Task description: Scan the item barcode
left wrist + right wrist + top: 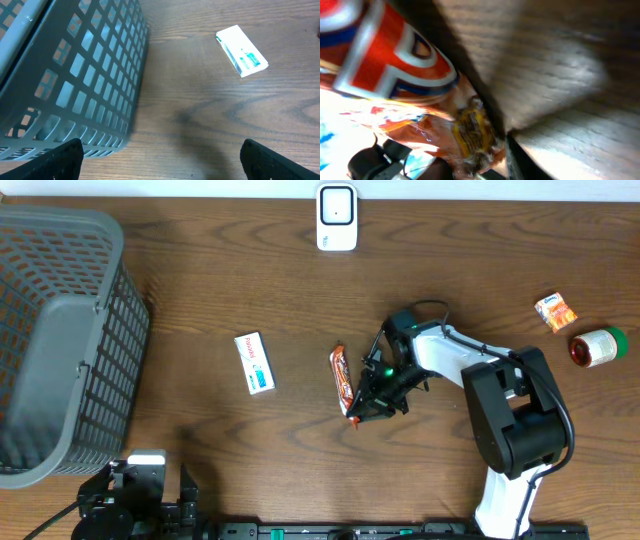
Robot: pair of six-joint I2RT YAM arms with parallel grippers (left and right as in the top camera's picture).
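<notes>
**Snack bar at the right fingers, scanner far off at twelve o'clock**

Snack bar (410, 75) wrapper, red and orange with a big blue-edged letter, crowds the right wrist view, its crimped end lying against a dark finger at five o'clock in that frame. From overhead it lies near the middle of the table (200, 280), with the right gripper (372, 402) down on its six o'clock end. Neither view shows whether those jaws are pinching the foil or standing slightly off it; I cannot tell. The left gripper (162, 160) waits at seven o'clock, spread wide and empty, beside the grey basket (90, 75) at nine o'clock.

The scanner (336, 217) stands at twelve o'clock, well apart from the bar.

Likely trouble:
- A pinch on the thin crimp alone is weak. The slick foil could slide out on the lift, or the bar could droop and swing.
- No barcode shows in any view, so it may arrive facing away from the scanner window.
- Crumpled foil could distort the code and spoil the read.
</notes>
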